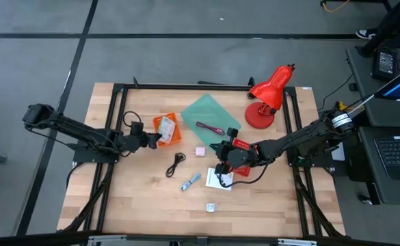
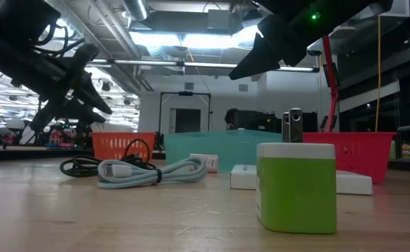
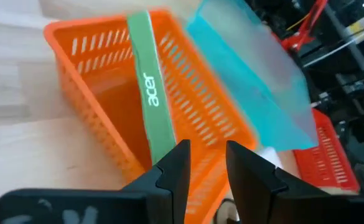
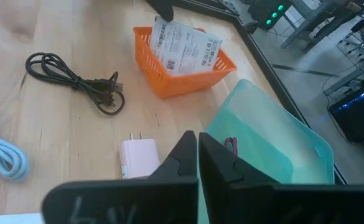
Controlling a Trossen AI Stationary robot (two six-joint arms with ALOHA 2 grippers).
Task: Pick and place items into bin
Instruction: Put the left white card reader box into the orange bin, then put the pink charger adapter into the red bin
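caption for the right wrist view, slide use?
Shut right gripper above a pink plug, between black cable and teal bin.
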